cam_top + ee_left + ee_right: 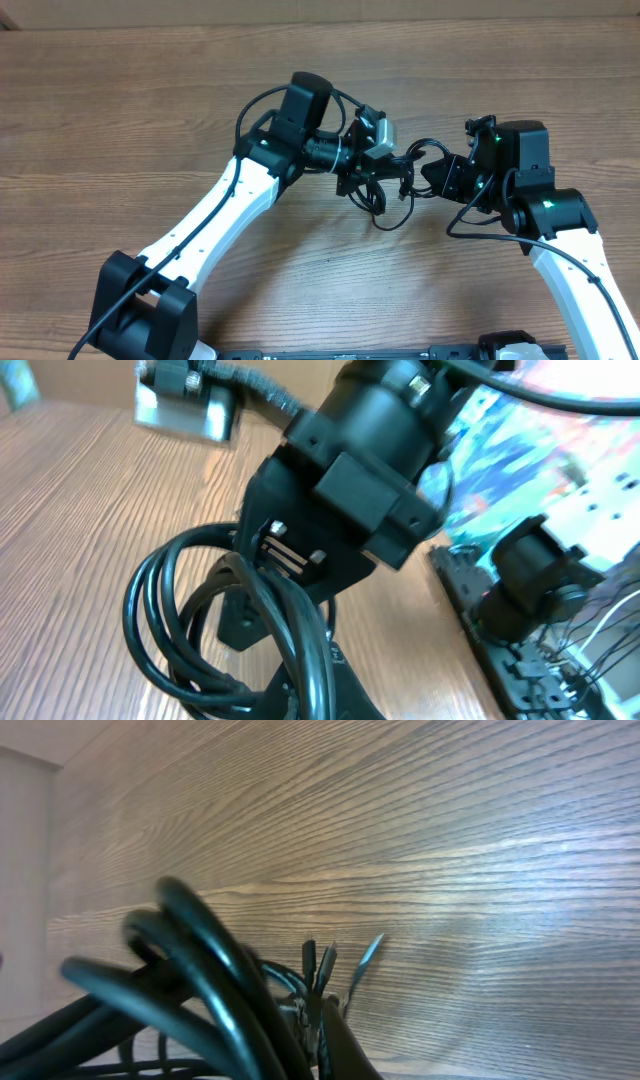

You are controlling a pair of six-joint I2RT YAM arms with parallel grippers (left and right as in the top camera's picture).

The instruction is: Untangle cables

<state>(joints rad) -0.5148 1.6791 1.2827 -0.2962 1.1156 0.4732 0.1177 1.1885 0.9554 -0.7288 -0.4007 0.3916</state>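
Where the arms meet mid-tabletop [150, 100], the cables [392, 190] bunch between the left end effector [362, 172] and the right end effector [437, 176], with loops sagging toward the near edge. The right wrist view shows the plug tips [320, 965], pointing up. Both end effectors touch the tangle; both are clenched.

The left arm [235, 200] and right arm [565, 285] share one build: smooth white link shells between blocky matte-black joint housings, with a thin black wire running along each white link. The left hand [362, 183] and right hand [435, 176] are black. A silver-grey camera box [381, 130] is mounted at the left wrist, and small green lights [492, 128] glow on the right arm's housings.
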